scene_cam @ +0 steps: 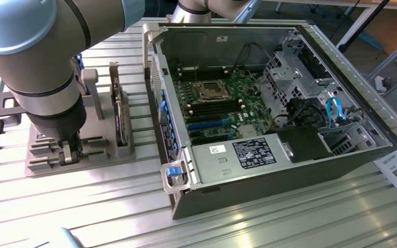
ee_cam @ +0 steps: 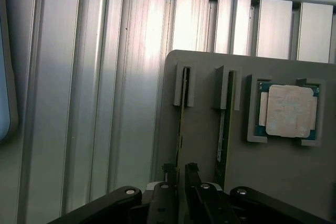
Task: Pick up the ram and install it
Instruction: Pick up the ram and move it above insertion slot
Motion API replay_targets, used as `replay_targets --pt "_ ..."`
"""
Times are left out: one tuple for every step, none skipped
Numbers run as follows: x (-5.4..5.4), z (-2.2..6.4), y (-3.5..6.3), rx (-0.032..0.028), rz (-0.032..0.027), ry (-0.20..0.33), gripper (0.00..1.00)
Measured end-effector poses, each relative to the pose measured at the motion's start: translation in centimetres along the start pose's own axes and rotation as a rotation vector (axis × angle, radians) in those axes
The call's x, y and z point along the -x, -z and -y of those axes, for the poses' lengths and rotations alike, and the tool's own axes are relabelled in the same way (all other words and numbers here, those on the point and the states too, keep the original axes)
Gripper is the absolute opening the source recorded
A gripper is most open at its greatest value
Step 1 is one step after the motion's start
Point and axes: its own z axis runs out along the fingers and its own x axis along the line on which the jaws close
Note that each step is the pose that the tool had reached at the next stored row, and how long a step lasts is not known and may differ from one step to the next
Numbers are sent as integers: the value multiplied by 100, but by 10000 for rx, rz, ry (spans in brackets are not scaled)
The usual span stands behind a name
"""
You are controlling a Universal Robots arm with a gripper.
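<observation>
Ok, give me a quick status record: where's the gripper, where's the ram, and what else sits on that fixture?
gripper: down at the grey fixture, over the middle of the ram, in line with it
ram: on edge in its slot of the fixture, not lifted out
other parts on fixture: a dark card in the neighbouring slot; a square CPU in its recess
computer case: open, motherboard exposed, to the exterior view's right of the fixture
install: not done
</observation>
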Motion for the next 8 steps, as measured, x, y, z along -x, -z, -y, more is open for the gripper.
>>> replay_targets --pt "0 0 0 1 0 -1 22" --pt "0 0 0 0 0 -1 22" --pt "-4 -1 -1 1 0 -2 22" --pt "-8 -1 -1 0 0 -1 22" --pt "-15 -1 -1 1 -1 0 22" --pt "-21 -2 -1 0 0 0 22" --pt "-27 -3 0 2 -1 -2 22" --pt "-28 -2 -2 0 1 -1 22"
